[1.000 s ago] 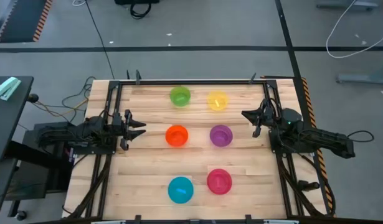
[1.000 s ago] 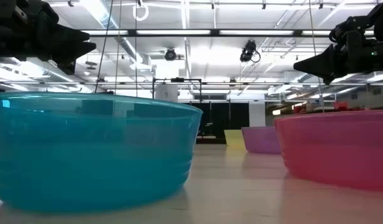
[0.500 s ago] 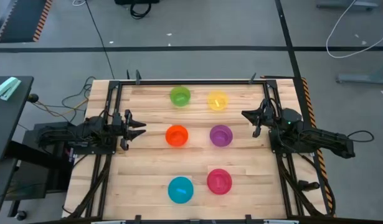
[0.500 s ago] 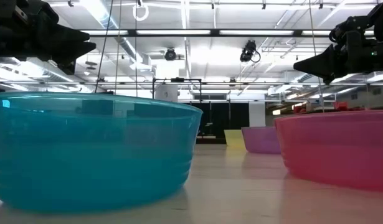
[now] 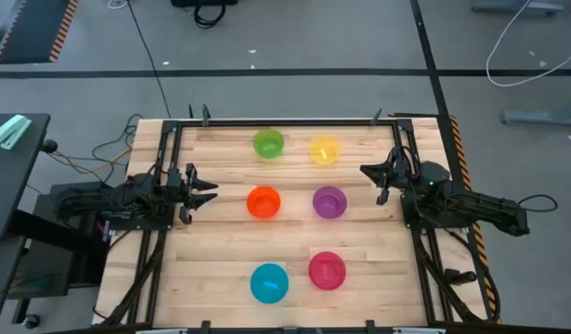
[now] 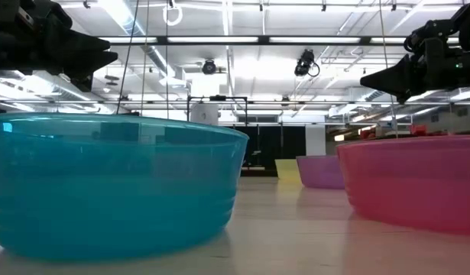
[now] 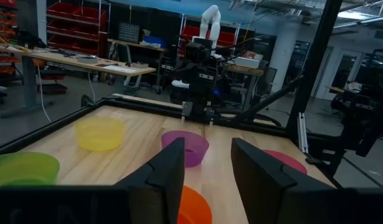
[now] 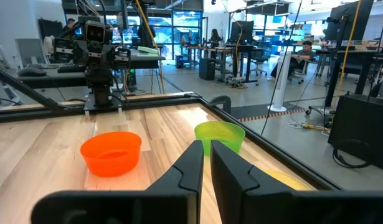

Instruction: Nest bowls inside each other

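Wooden surface [image 5: 220,241] carried six separate bowls [image 5: 330,201]. Left gripper [image 5: 209,192] was held open, right gripper [image 5: 367,171] nearly shut, both empty. Thin rims could be missed, bowls knocked away.

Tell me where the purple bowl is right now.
In the high view the purple bowl sits mid-table, right of the orange bowl, below the yellow bowl, nearest the right hand.

Grey floor [image 5: 294,37] w/ cables, wood table [image 5: 220,241], ceiling strip lights [image 6: 242,40], red shelving [image 7: 66,12], desks [image 7: 85,59]
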